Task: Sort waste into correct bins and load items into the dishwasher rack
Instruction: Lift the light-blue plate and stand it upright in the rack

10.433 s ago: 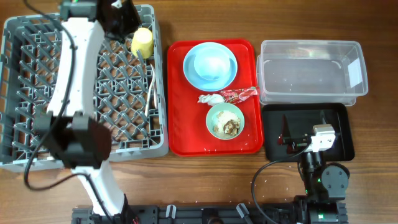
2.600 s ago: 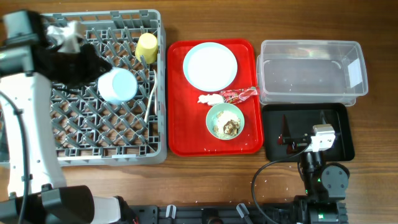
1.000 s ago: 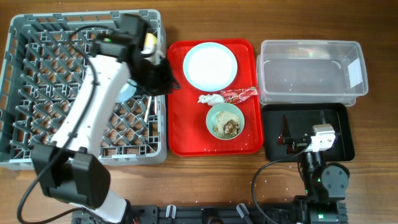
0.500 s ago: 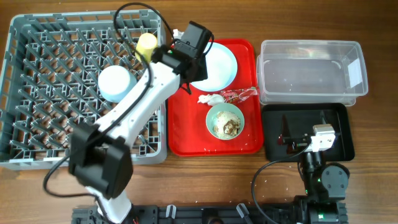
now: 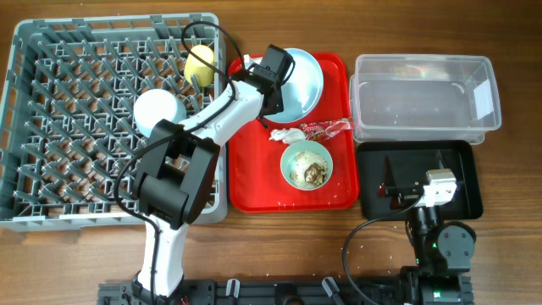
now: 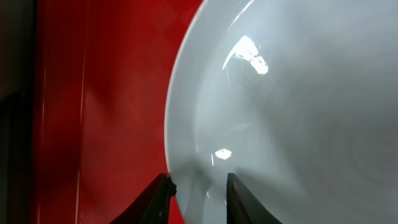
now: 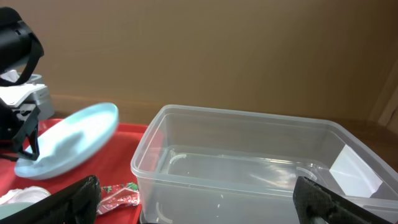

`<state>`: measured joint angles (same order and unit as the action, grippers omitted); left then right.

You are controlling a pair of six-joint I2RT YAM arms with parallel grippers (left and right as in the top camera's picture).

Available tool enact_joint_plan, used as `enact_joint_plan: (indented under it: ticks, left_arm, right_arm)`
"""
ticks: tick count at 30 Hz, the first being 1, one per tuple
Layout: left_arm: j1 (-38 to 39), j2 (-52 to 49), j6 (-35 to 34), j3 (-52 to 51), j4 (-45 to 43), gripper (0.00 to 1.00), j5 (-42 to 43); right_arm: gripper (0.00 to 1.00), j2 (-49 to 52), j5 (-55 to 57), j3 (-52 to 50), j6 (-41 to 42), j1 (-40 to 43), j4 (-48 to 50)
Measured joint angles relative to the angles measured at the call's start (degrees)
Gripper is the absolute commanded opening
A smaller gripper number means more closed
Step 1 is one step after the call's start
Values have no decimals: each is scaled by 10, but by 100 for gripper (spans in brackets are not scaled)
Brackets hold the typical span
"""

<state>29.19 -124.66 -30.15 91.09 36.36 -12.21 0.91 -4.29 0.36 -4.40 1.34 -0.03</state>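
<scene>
Left end effector (image 6: 198, 198) has swung from the grey pegged rack (image 5: 51, 127) to the rim of the glossy round light blue plate (image 5: 303, 80), seemingly tilted above the smooth red tray (image 5: 254, 182); right end effector (image 7: 196, 194) splayed

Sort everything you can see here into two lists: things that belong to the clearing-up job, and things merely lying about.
Belong to the job: light blue plate, at the left fingers; light blue bowl; yellow cup; mint-green bowl with food scraps; napkin; red wrapper; clear tub; black tray; grey rack.
Merely there: red serving tray; wooden table.
</scene>
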Motion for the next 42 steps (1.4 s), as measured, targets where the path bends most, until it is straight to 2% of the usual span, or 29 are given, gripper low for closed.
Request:
enact_joint_plan:
  ticks: [3,8,16,17,18,25,28,30,32,35,36,37,39,40,42]
  left_arm:
    - [0,0,0,0,3,32,0]
    - [0,0,0,0,0,32,0]
    - [0,-5,-23,0,-30,27,0]
    - [0,-12,-24,0,-34,19,0]
    - [0,-19,-24,0,-37,4,-1]
    - [0,-9,-22,5,-37,4,-14]
    - [0,70,-2,7,-6,4,-81]
    - [-1,215,82,10,-20,4,-138]
    - [-6,362,209,29,-33,4,-169]
    - [-47,475,364,49,-55,4,-228]
    - [-64,482,395,49,-56,4,-244]
    - [-107,471,454,49,-55,4,-267]
    - [-143,444,488,47,-55,4,-285]
    - [-190,403,530,40,-42,4,-315]
    - [-216,375,556,36,-30,4,-331]
  right_arm:
    - [100,0,0,0,0,0,0]
    - [100,0,0,0,0,0,0]
    - [100,0,0,0,0,0,0]
    - [100,0,0,0,0,0,0]
    - [100,0,0,0,0,0,0]
    - [100,0,0,0,0,0,0]
    - [100,0,0,0,0,0,0]
    - [100,0,0,0,0,0,0]
    - [100,0,0,0,0,0,0]
    - [100,0,0,0,0,0,0]
    - [100,0,0,0,0,0,0]
    - [100,0,0,0,0,0,0]
    - [100,0,0,0,0,0,0]
    - [100,0,0,0,0,0,0]
    - [100,0,0,0,0,0,0]
